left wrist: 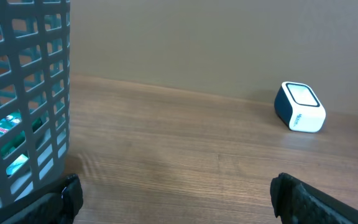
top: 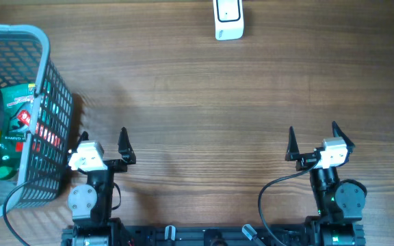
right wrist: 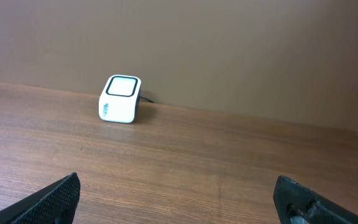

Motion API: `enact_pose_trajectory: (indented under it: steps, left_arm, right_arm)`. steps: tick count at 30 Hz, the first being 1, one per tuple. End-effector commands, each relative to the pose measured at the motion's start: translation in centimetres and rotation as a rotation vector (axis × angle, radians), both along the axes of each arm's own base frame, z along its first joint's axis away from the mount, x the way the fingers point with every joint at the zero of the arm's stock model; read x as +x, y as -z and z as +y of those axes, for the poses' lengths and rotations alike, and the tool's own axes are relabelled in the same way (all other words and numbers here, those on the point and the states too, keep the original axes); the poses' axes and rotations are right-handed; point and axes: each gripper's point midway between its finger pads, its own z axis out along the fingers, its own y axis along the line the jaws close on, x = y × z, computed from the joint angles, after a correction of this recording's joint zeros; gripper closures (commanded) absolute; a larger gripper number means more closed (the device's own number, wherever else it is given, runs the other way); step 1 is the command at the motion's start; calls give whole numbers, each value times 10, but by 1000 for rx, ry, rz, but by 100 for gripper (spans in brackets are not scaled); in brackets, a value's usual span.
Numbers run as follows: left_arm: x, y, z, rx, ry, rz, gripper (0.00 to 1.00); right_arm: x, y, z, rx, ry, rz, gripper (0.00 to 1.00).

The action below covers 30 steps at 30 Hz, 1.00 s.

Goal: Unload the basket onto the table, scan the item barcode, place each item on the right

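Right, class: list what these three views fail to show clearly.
- Basket: cut off by the overhead left edge.
- Green pack: partly behind the basket's mesh overhead; no barcode visible in any view.
- Scanner: cropped by the overhead top edge; label too small in wrist views.

Shows a brown wood-grain table filling the whole overhead view, grain running left to right, meeting a plain matte tan wall at its far edge in both wrist views, under soft even light with a faint pale sheen on the wood.
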Motion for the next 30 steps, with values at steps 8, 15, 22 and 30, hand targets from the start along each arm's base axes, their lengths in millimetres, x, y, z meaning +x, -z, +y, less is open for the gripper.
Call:
enact_pose_trajectory:
  steps: [8,15,22,30]
  left_arm:
    - [-1,-33,-18,27,105,-138,0]
    - [-21,-60,-83,63,494,-261,0]
    - [-47,-108,-104,68,637,-422,0]
    - [-61,-148,-105,100,637,-501,0]
  right_arm:
    - [0,-2,-1,-13,12,-13,0]
    - [0,-2,-2,-13,12,-13,0]
    - [0,-2,-1,-13,12,-13,0]
    - [0,-3,-2,-13,12,-13,0]
